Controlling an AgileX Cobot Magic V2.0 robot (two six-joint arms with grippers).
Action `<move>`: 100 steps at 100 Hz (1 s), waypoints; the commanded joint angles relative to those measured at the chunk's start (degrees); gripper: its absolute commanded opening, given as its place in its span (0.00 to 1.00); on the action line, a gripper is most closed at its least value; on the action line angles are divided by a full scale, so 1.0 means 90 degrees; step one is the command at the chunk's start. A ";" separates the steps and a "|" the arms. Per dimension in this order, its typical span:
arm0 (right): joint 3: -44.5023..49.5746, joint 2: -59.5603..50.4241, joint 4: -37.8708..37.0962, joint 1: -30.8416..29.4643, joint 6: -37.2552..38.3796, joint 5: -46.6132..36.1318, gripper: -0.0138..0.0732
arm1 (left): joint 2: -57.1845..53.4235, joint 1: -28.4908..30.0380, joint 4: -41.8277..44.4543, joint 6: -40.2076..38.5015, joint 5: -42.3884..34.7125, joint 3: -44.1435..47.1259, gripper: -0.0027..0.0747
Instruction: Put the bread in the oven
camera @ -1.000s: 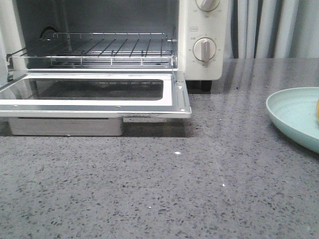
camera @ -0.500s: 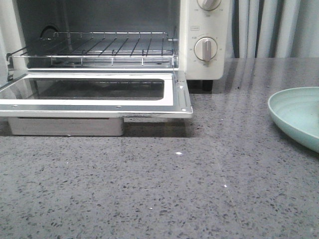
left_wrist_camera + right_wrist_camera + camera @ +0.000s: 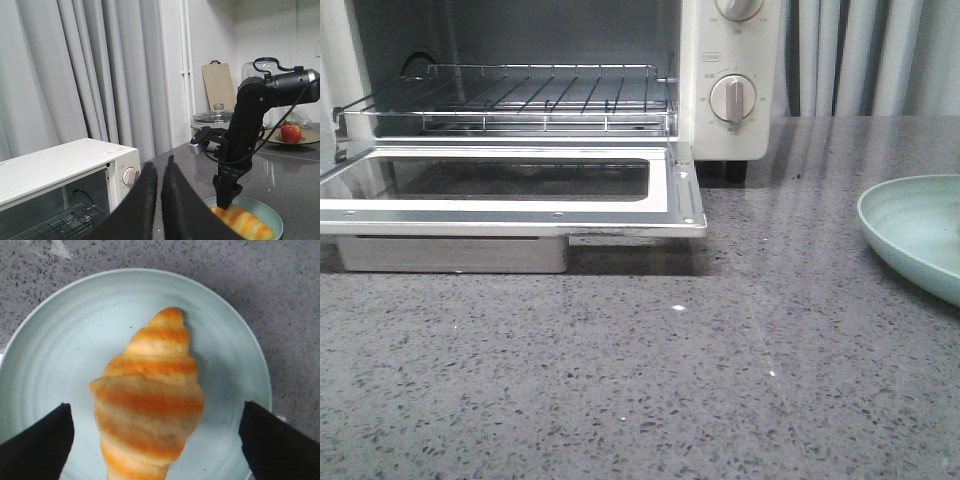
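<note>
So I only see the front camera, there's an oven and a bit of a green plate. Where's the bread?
Observer: The bread lies on the plate, past your picture's right edge.
Operator: Is a robot hand grabbing it?
Observer: Not yet. The right gripper is open, one finger on each side of the bread, not touching.
Operator: And the other hand?
Observer: The left gripper is shut, holding nothing, up beside the oven.

bread point(image 3: 150, 400) wide end cut off, plate point(image 3: 910, 225) cropped at edge
</note>
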 commanded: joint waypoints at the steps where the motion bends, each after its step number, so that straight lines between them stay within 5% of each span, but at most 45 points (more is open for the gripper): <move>1: -0.0197 0.0089 -0.0120 -0.0010 0.0049 -0.0213 0.86 | 0.0078 -0.0057 -0.0197 -0.0073 -0.0215 -0.0211 0.01; 100: -0.0185 0.0950 0.0306 -0.0010 0.0059 0.0508 0.83 | 0.0078 -0.0057 -0.0103 -0.0073 -0.0215 -0.0221 0.01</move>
